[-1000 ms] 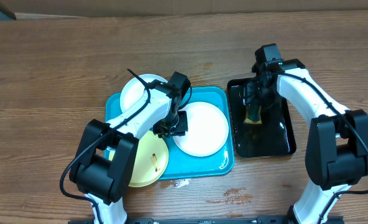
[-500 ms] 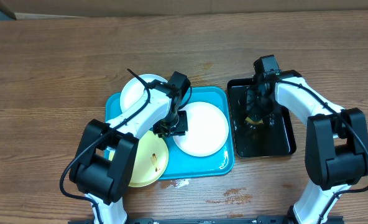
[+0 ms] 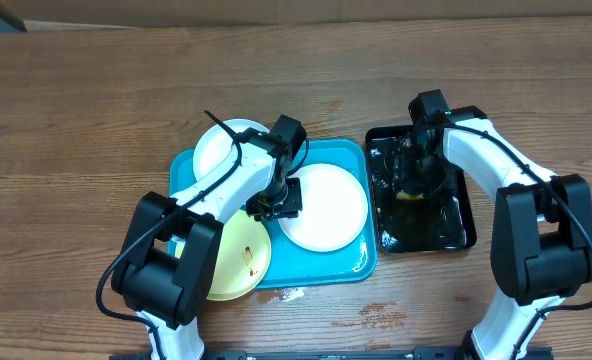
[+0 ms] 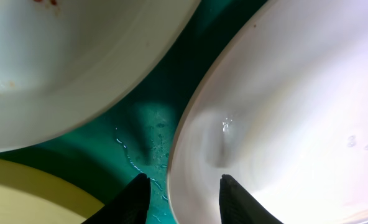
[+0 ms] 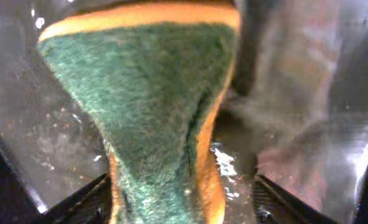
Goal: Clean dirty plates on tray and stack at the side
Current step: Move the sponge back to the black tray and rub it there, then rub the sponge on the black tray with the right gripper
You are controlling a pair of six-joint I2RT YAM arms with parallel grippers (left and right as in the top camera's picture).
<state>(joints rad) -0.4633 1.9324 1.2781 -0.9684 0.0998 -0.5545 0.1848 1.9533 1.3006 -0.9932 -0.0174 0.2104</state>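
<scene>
tray [image 3: 326,268]: mid table [image 3: 86,100], toward its near edge; all three plates are on it.
far plate [image 3: 216,150]: white, at the tray's far-left corner, hanging over the rim there. The left arm crosses over it.
right plate [image 3: 326,208]: white, flat, fills the tray's right half.
yellow plate [image 3: 228,262]: at the tray's near-left corner, hanging over the near rim. Dark smudge [image 3: 248,256] near its middle.
left gripper [image 3: 276,203]: down at tray centre, where the three plates meet.
left jaws: part open, nothing clamped. Wrist view only: fingers [image 4: 136,200] straddle the right plate's rim, one over bare tray and one over the plate, with a gap on each side.
left wrist extras: water beads [image 4: 131,155] on the tray floor between the plates, red specks [image 4: 42,2] on the far plate. In the overhead view the arm hides both.
black tray [image 3: 458,228]: just beside the tray's right edge, wet and glinting.
right gripper [image 3: 413,172]: low over the black tray's middle.
sponge [image 3: 408,194]: overhead shows only a yellow sliver under the gripper. The wrist view shows a green scouring face and orange-yellow sides, lying between the fingers over wet tray floor.
right jaws: fingers wide apart, sponge against one, gap to the other. Can't tell if it's gripped.
table mess: white flecks [image 3: 288,294] just off the tray's near edge, overhead only.
</scene>
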